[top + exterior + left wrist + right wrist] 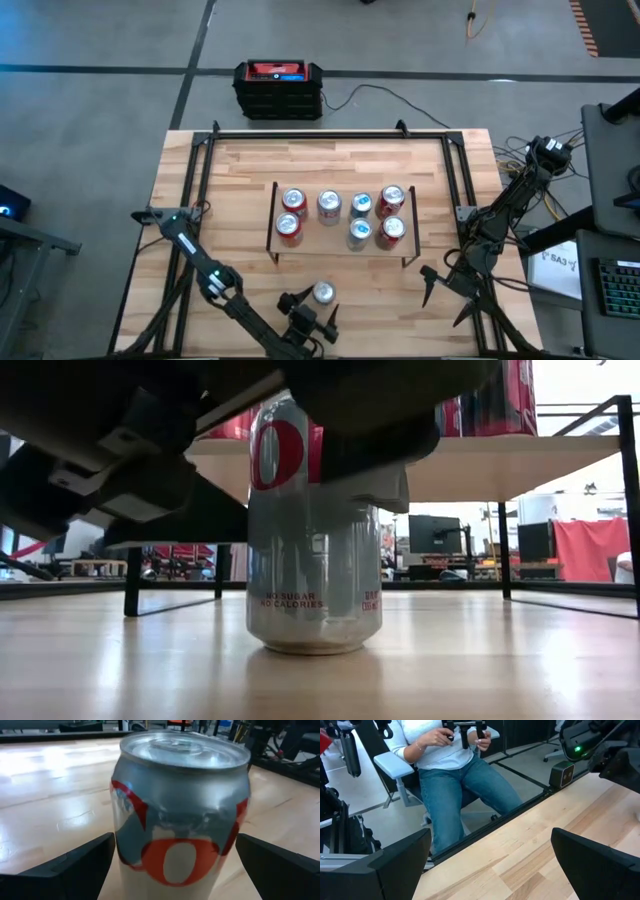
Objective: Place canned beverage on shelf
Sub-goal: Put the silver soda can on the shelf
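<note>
Can (323, 292): upright on worktop (240, 200), long axis vertical, lid up, between left hand's fingers.
Left hand (312, 312): spread wide, not gripping.
Right hand (447, 297): wide, empty.

Seven cans (329, 205) stand on the shelf (341, 246); another can (323, 292) stands before it.

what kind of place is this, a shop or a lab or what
Most likely a robotics lab or workshop: a light-wood worktable framed in black metal on a bare grey concrete floor, and a seated person in jeans working a handheld controller beside it.
</note>
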`<state>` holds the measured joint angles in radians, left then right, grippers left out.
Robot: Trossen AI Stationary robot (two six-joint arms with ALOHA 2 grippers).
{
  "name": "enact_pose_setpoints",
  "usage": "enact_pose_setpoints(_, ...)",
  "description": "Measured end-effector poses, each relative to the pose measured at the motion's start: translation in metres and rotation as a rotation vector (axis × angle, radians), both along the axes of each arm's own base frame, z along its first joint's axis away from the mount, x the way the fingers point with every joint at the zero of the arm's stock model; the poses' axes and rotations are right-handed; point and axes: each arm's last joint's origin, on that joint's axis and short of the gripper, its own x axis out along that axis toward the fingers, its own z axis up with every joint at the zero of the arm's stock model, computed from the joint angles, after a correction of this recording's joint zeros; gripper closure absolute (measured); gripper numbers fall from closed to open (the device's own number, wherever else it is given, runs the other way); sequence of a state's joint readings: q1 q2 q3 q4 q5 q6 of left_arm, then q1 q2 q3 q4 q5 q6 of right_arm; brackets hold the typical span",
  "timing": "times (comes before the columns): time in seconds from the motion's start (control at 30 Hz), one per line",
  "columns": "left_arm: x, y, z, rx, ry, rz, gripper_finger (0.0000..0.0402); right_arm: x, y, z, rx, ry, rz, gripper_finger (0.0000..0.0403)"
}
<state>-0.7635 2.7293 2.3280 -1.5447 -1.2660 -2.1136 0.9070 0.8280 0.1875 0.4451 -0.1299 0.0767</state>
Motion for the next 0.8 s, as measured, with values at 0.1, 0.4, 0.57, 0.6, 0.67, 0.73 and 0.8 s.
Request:
enact_pose_setpoints(0.1,0.0023,0.0028,-0.0001,-0.003,0.002,0.009,0.0002,0.0000,0.0000,-0.0001,-0.001,0.000,0.000,0.0003)
enact_pose_setpoints(0.4,0.0032,0.0045,-0.0003,0.040,0.092,-0.007,0.0056,0.0000,0.0000,0.0000,0.000,0.000,-0.001,0.0003)
enact_pose_setpoints(0.57,0.0036,0.0048,-0.0001,0.050,0.091,-0.011,0.0123,0.0000,0.0000,-0.0001,0.000,0.001,-0.001,0.0003)
enact_pose_setpoints(0.6,0.0036,0.0048,-0.0001,0.050,0.090,-0.011,0.0123,0.0000,0.0000,-0.0001,0.000,0.001,0.000,0.0003)
enact_pose_setpoints(0.67,0.0037,0.0049,-0.0001,0.050,0.090,-0.011,0.0123,0.0000,0.0000,0.0000,0.000,-0.001,0.000,0.0003)
enact_pose_setpoints(0.73,0.0037,0.0049,0.0000,0.050,0.091,-0.011,0.0123,0.0000,0.0000,0.0000,-0.001,0.000,0.000,0.0003)
enact_pose_setpoints(0.8,0.0037,0.0049,0.0000,0.050,0.091,-0.011,0.0123,0.0000,0.0000,0.0000,0.000,-0.001,0.000,0.0003)
